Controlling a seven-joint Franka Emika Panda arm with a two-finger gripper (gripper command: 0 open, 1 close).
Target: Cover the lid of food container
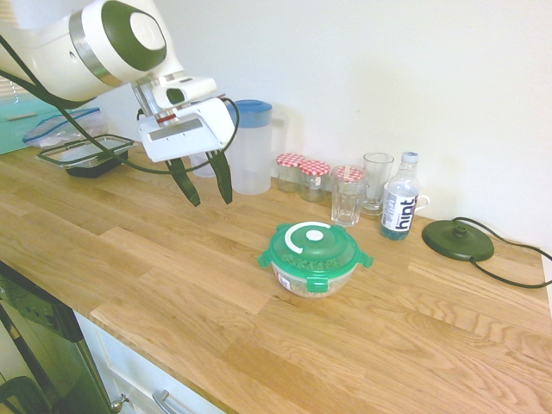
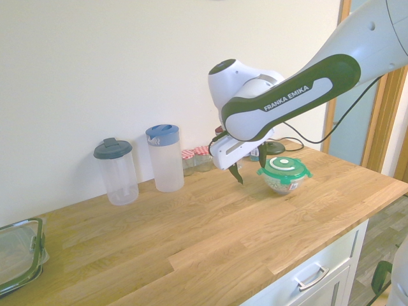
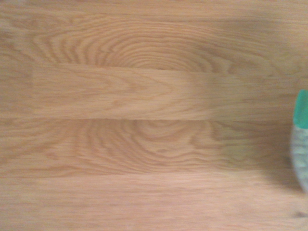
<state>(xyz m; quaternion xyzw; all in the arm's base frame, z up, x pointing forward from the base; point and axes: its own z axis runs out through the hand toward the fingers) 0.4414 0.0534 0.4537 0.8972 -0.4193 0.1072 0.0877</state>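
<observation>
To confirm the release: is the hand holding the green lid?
No, the open hand hangs apart from the lid, which sits on the food container.

Wooden countertop (image 1: 172,285) bears food container (image 1: 312,278), pitchers (image 2: 165,159), jars (image 1: 302,175), glasses (image 1: 348,197).

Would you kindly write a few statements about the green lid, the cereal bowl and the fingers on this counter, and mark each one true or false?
1. The lid sits on top of the food container. True.
2. The gripper is clamped on the lid. False: its fingers stand apart and empty, above the bare worktop to one side of the container.
3. The hint water bottle stands upright near the wall. True.
4. The food container lies tipped on its side. False: it stands upright on the worktop.
5. The pitcher with the blue lid stands on the worktop by the wall. True.
</observation>
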